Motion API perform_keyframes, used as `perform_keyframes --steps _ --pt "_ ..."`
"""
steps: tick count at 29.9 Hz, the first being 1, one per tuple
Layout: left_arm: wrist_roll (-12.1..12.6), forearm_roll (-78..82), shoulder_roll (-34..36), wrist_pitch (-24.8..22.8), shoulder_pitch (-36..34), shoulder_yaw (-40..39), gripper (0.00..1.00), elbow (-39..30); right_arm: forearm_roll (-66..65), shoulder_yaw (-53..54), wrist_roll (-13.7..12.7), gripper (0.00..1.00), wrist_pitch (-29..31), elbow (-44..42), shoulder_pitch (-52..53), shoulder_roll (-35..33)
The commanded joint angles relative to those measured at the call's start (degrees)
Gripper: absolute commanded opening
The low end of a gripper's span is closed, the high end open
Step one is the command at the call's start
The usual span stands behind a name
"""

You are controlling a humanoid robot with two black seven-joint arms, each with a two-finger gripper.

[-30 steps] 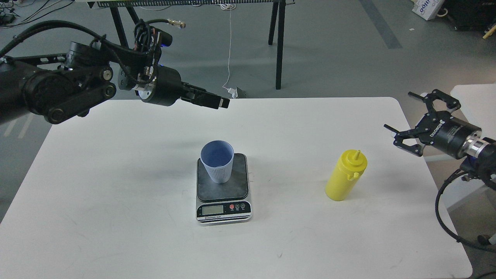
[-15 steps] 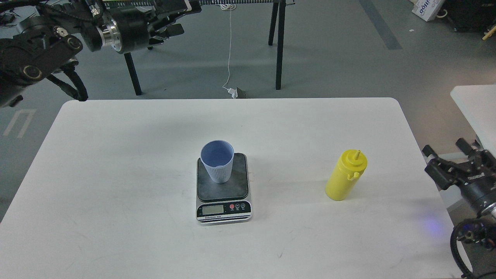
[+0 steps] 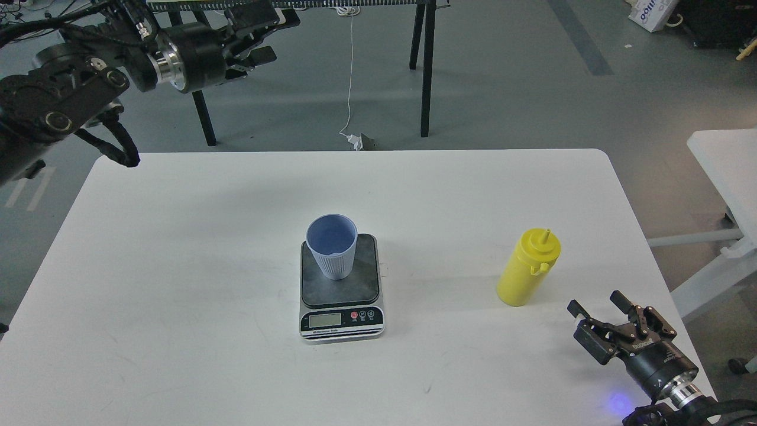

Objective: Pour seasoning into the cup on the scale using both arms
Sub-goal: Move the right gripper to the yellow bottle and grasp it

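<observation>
Yellow seasoning (image 3: pixel 526 268), centre-right, ungrasped; my right gripper (image 3: pixel 598 316) spread wide lower right, left gripper (image 3: pixel 260 35) apparently open; clumsy approach may topple it.

White table (image 3: pixel 177 248); black-legged bench (image 3: pixel 424 65) behind; white cable (image 3: pixel 350 77) hanging; grey floor (image 3: pixel 532 89).

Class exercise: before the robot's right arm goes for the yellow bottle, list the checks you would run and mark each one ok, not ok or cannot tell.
1. Bottle upright on the table: ok.
2. Right gripper open, near the bottle, not touching it: ok.
3. Cup upright on the scale: ok.
4. Cup centred on the platform: not ok, it stands toward the far left corner.
5. Left gripper clear of the cup, high and far back: ok.
6. Bottle cap off the nozzle: cannot tell.
</observation>
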Motion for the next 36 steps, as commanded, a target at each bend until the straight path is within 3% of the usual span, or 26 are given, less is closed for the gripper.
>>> perform_keyframes --steps 1,36 --pt "-0.01 0.02 0.23 0.0 0.64 0.0 0.99 -0.01 -3.21 -0.11 0.0 0.99 0.0 -1.76 2.62 2.54" --pt "-0.01 0.02 2.78 0.0 2.93 0.0 0.99 -0.09 -18.25 -0.11 0.0 0.99 0.0 -21.98 14.93 19.25"
